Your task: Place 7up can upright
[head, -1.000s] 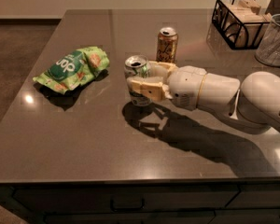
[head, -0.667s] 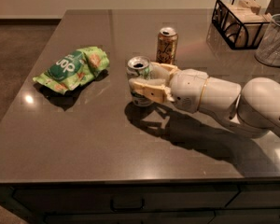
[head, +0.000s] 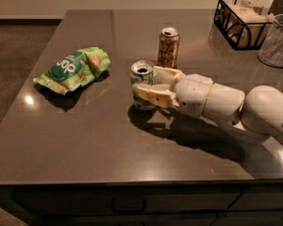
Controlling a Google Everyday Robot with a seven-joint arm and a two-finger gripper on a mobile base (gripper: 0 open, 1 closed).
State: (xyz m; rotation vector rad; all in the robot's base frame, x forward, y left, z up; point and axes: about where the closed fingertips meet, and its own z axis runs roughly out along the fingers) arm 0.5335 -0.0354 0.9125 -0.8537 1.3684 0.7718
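The 7up can [head: 142, 70] is upright, seemingly resting on the worktop [head: 85, 140], with the pincer [head: 144, 82] opening around it. Probably only withdrawal remains.

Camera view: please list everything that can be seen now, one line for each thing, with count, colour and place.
table: one, dark brown, fills most of the view
7up can: one, silver-white with green, upright near the table's middle
gold-brown can: one, upright just behind the 7up can
snack bag: one, green, lying left of the 7up can
wire basket: one, black, far right corner, tan items inside
clear container: one, see-through, right edge beside the basket
arm: one, white, reaching in from the right above the table
gripper: one, tan fingers open on either side of the 7up can
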